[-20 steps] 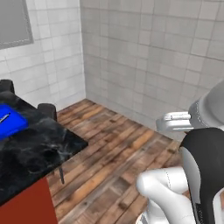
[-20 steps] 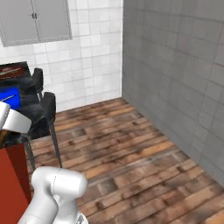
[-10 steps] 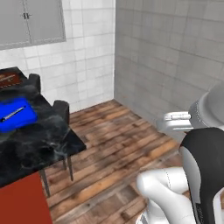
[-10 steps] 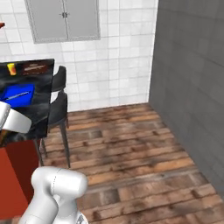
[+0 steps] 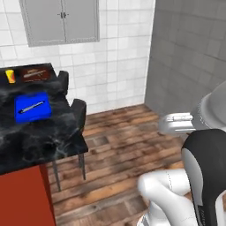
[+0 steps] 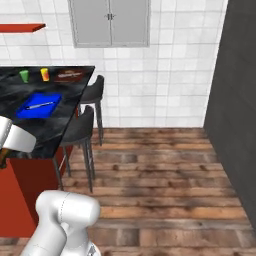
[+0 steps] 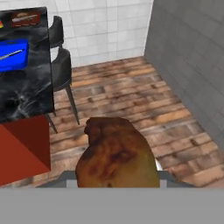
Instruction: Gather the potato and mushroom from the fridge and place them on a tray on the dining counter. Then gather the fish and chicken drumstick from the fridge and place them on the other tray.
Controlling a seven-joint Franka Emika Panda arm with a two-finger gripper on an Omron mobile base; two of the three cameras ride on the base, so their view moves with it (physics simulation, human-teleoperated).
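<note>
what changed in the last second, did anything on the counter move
Only the view changed: the base turned, so the dining counter, blue tray and stools slid into fuller view along with the wall cabinet. Nothing on the counter moved. The gripper stayed shut on the brown food.

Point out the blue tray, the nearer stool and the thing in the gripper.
Tray (image 5: 32, 107), left base view, on its flat blue bottom.
Stool (image 6: 80, 129), right base view, on the dark seat.
Potato (image 7: 117, 157), hand view, on the middle of its brown skin.
</note>
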